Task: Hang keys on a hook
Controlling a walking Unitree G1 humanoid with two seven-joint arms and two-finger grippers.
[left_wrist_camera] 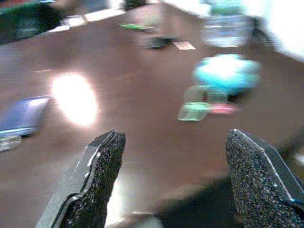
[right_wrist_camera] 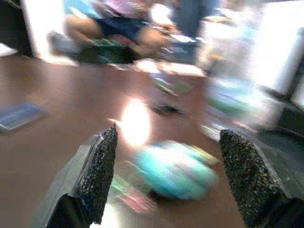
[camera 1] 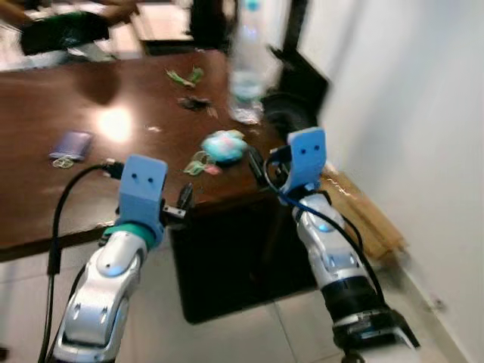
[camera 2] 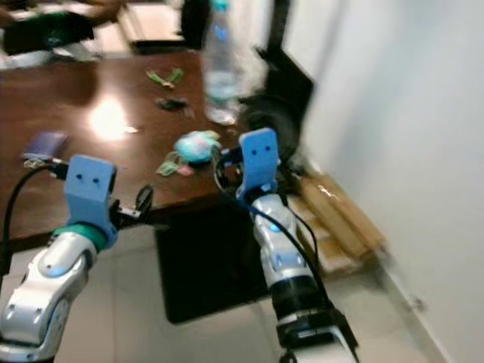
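Observation:
The keys (camera 1: 224,146) lie near the front right edge of the brown table (camera 1: 91,98): a turquoise fluffy ball with green and pink tags (left_wrist_camera: 202,108) beside it. My left gripper (left_wrist_camera: 175,175) is open and hovers at the table's front edge, left of the keys, with nothing between its fingers. Just right of the keys, my right gripper (right_wrist_camera: 166,180) is open at the table's edge. The turquoise ball (right_wrist_camera: 176,170) lies a short way ahead between its fingers. Everything is blurred.
A clear water bottle (camera 1: 246,76) stands behind the keys. A blue flat case (camera 1: 72,144) lies at the left, small green (camera 1: 185,76) and black (camera 1: 194,102) items farther back. A person (right_wrist_camera: 118,28) sits at the far side. Wooden boards (camera 1: 363,212) lie by the white wall.

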